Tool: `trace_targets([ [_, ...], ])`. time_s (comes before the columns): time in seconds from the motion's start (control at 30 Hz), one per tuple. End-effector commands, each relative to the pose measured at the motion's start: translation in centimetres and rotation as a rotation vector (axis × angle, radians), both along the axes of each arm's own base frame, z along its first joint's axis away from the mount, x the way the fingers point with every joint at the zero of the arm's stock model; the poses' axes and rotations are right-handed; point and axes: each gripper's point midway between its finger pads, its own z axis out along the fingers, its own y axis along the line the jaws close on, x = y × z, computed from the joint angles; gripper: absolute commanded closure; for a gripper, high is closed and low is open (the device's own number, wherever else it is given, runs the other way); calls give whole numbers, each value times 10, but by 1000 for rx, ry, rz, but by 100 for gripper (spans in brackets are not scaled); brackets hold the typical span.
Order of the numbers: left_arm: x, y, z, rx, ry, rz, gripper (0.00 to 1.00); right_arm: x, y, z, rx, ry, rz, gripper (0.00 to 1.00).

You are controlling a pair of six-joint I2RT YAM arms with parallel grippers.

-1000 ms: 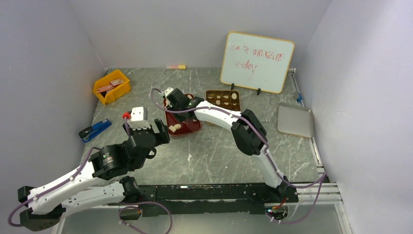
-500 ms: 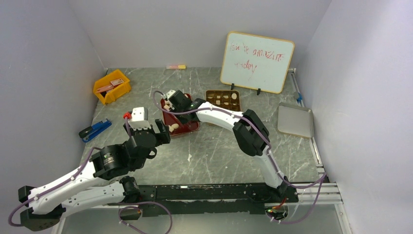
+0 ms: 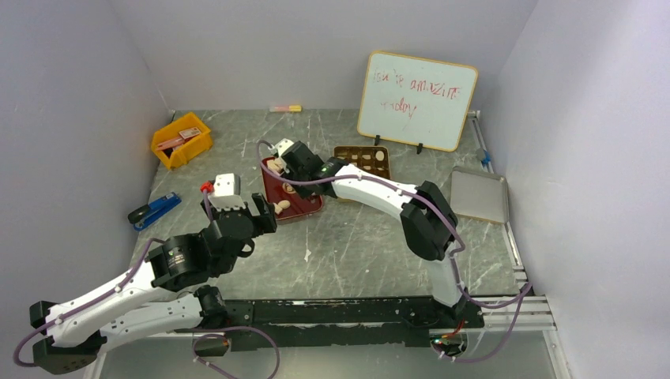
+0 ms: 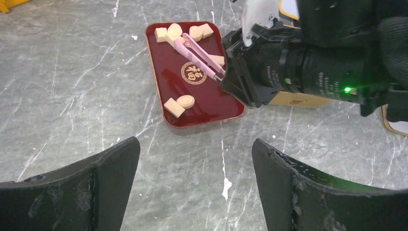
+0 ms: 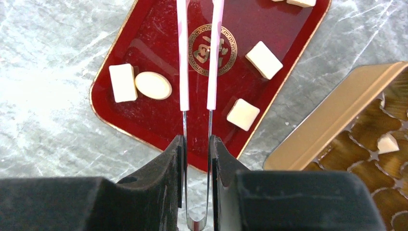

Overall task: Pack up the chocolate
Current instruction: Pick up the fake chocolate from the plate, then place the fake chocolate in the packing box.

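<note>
Pale tan chocolate (image 4: 173, 107) lay on the dark red tray (image 4: 207, 103): a cluster at its 12 o'clock end, a pair near 6. Right gripper (image 5: 196, 142) was clamped on pink tweezers (image 4: 198, 62); left gripper (image 4: 195, 144) hung wide apart, empty.

Risk: a pinched piece could squirt off the glossy tray, or drop short of the gold tin (image 5: 337, 118) at 3 o'clock.

Left wrist view showed the tweezer tips among the cluster; right wrist view cropped them.

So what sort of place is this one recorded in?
Probably a lab robot cell: plain walls box in a marbled table, a mounting rail edges it, and a handwritten whiteboard stands behind.
</note>
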Motion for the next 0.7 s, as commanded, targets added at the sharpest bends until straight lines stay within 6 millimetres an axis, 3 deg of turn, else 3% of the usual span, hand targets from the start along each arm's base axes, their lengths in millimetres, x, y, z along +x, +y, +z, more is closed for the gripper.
trace_targets([
  [0.0, 1, -6, 2, -34, -7, -2, 9, 1, -3, 48, 81, -77, -30, 100],
  [0.37, 1, -6, 4, -37, -14, -12, 9, 1, -63, 85, 70, -140, -182, 99],
  [0.67, 1, -7, 8, -40, -24, -22, 9, 11, -124, 81, 50, -122, -329, 99],
])
